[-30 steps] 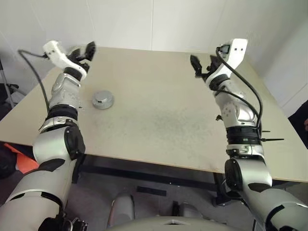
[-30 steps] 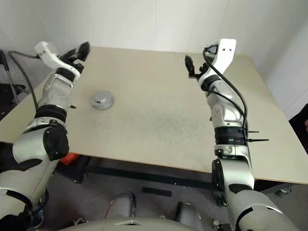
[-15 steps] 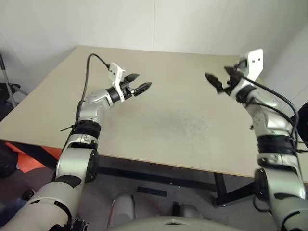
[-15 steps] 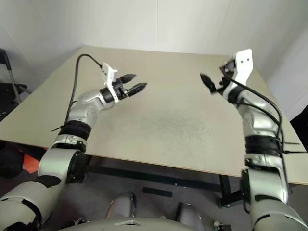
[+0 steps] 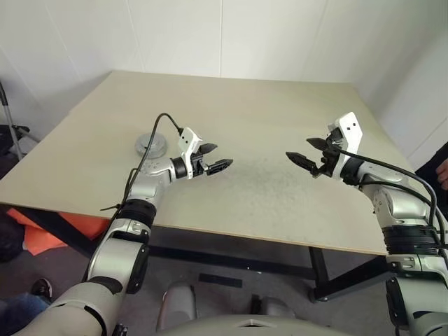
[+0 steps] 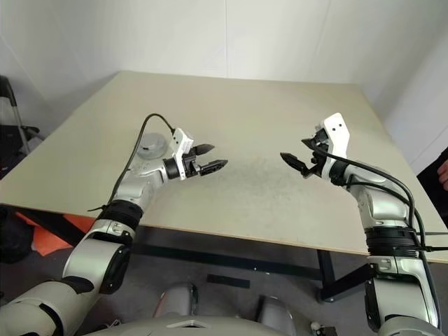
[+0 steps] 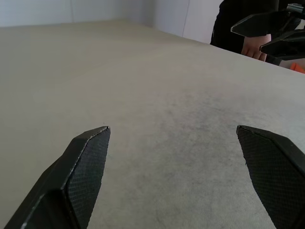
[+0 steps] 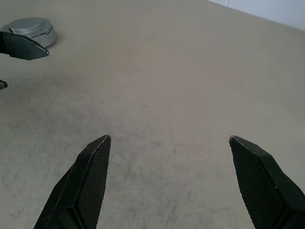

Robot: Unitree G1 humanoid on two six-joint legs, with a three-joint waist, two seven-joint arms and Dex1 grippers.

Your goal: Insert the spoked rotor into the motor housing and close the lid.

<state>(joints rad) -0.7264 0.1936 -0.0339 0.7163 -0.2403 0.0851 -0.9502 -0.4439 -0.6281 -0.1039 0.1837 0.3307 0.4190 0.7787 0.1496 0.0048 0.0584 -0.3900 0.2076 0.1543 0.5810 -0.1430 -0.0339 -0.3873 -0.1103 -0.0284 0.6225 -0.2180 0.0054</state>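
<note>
Over the middle of the pale surface (image 5: 266, 140), I hold both hands just above the top, facing one another across a bare, faintly scuffed patch. My left hand (image 5: 213, 158) is spread wide and holds nothing; my right hand (image 5: 306, 152) is likewise spread wide and holds nothing.

The one task part I can make out is a round grey metal disc (image 5: 151, 145) lying flat on the surface, plain on top with a raised centre. I take it for the lid, or the motor closed under it; which, I cannot tell. From my left hand it lies at about nine o'clock, behind the wrist and close beside that forearm, while the fingers point away from it toward three o'clock. From my right hand it lies well apart, across the surface at nine o'clock, ahead and well to the left of the spread fingers (image 8: 90, 171). Being round, it offers no long axis to line up on.

My left arm is plainly the nearer, so I judge the reach falls to it, once that hand turns back.

A person's hand (image 7: 252, 47) shows beyond the right edge.
</note>
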